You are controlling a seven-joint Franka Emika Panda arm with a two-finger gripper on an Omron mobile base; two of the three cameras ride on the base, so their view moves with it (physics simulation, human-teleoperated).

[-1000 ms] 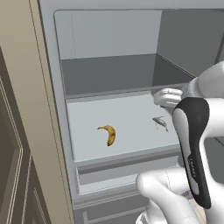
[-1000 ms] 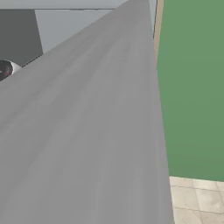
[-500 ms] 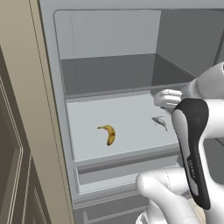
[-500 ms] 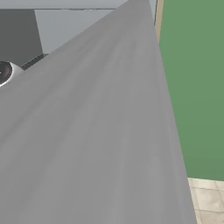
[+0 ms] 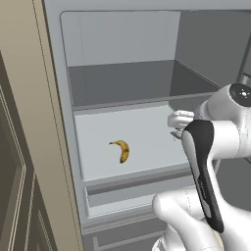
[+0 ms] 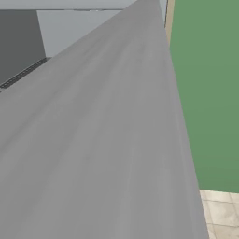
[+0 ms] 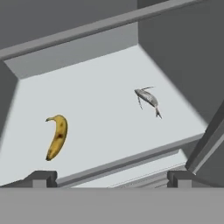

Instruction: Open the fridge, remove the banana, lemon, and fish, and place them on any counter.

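On the fridge's (image 5: 59, 73) middle shelf (image 5: 147, 132), lying: the banana (image 5: 122, 150) toward the left half, curved, nearer the front edge than the back wall. Showing in the hand view as well, banana (image 7: 57, 136) at left with its dark stem tip up, fish (image 7: 148, 99) well apart to its right, close to the right wall and about midway between front edge and back. Resting flat on the pale shelf, both of them, touching nothing else.

Standing open, door (image 6: 93, 149) swung wide and blocking most of the right base view as a slanted grey slab, with green wall (image 6: 205, 93) and a patch of tiled floor (image 6: 219, 210) beside it.

Reaching in from the lower right of the left base view, arm bent, gripper (image 5: 177, 126) hovering out in front of the shelf's right side, blocking the fish from view there. Spreading wide, the fingertips (image 7: 40, 178) at the bottom of the hand view, released and grasping nothing, short of both items.

Running below the shelf, drawer front (image 5: 137, 193). Flanking the fridge on the left, beige cabinet (image 5: 24, 147).
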